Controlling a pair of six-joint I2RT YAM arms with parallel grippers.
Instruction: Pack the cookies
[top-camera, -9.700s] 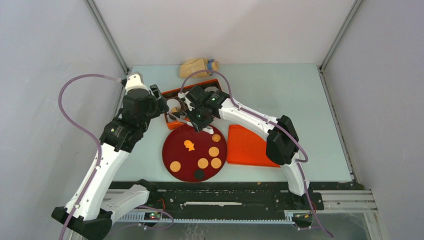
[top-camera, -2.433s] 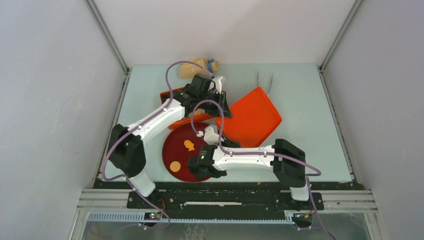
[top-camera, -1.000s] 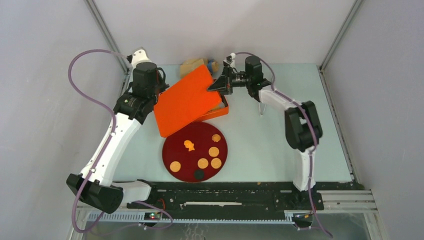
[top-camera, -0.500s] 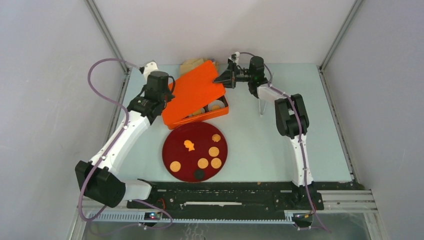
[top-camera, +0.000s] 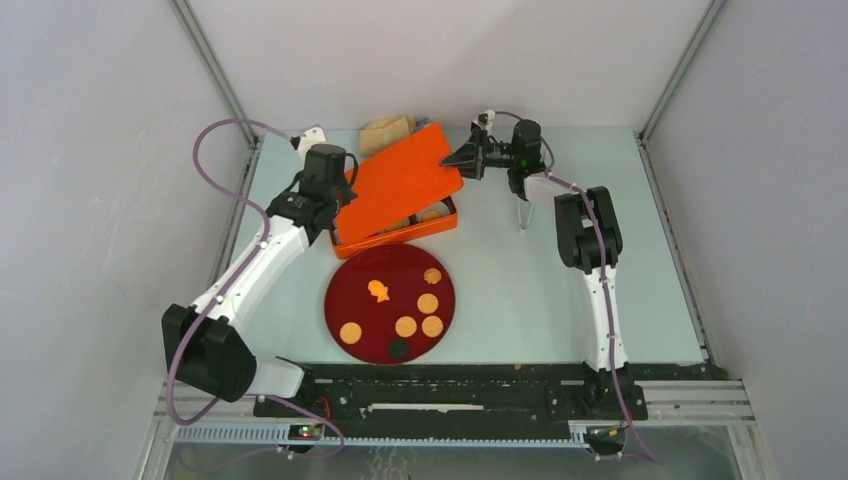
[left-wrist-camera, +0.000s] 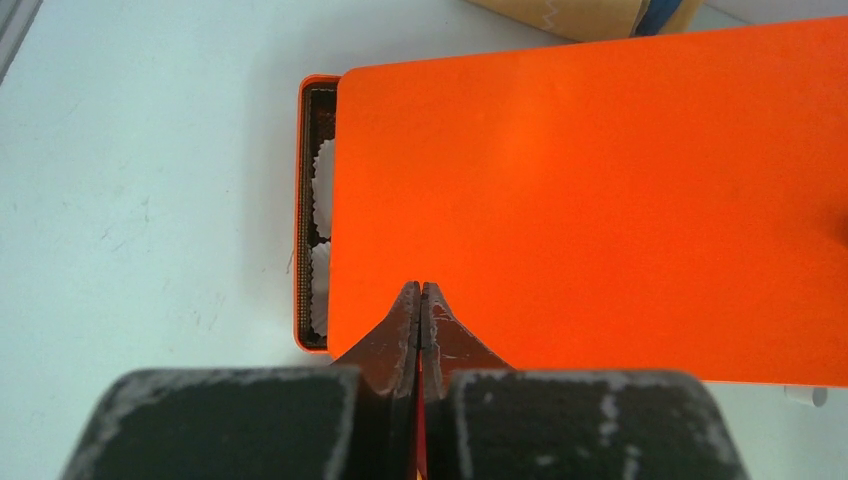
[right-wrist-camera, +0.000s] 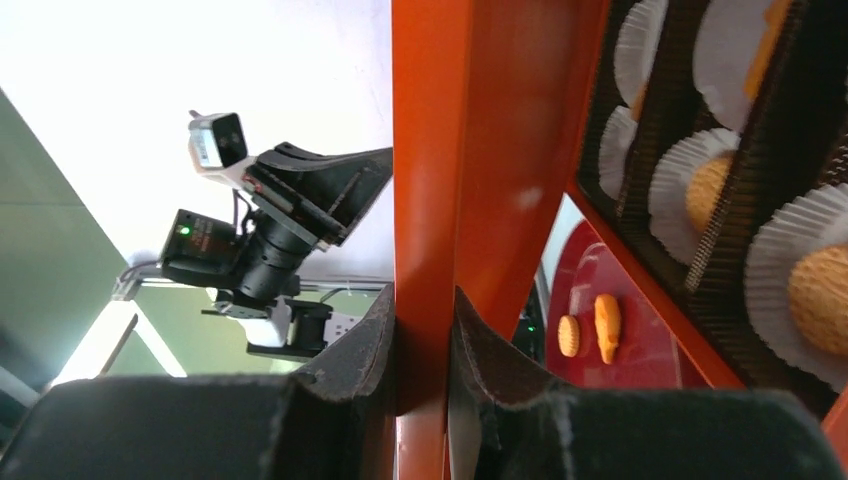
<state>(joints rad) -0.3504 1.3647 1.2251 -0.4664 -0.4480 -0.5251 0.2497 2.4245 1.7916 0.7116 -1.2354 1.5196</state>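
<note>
Several tan cookies (top-camera: 405, 326), an orange irregular one (top-camera: 378, 290) and a dark one (top-camera: 398, 348) lie on the dark red plate (top-camera: 340, 290). Behind the plate stands the orange box (top-camera: 443, 223). Its white liners (right-wrist-camera: 815, 285) hold tan cookies. An orange lid (top-camera: 400, 183) hangs tilted over the box and covers most of it. My left gripper (top-camera: 343, 205) is shut, empty, over the lid's left part (left-wrist-camera: 600, 200). My right gripper (top-camera: 460, 158) is shut on the lid's right rim (right-wrist-camera: 425, 200). The box's left wall (left-wrist-camera: 300, 200) and two liners (left-wrist-camera: 322, 180) show beside the lid.
A tan paper bag (top-camera: 388, 128) with a blue end lies at the back of the table, just behind the lid. Metal tongs (top-camera: 521, 210) lie to the right of the box. Frame posts rise at both back corners.
The lid has moved right and back and come down lower over the box, with the right gripper on it. The left wrist followed to the right; the right wrist drew back to the right.
</note>
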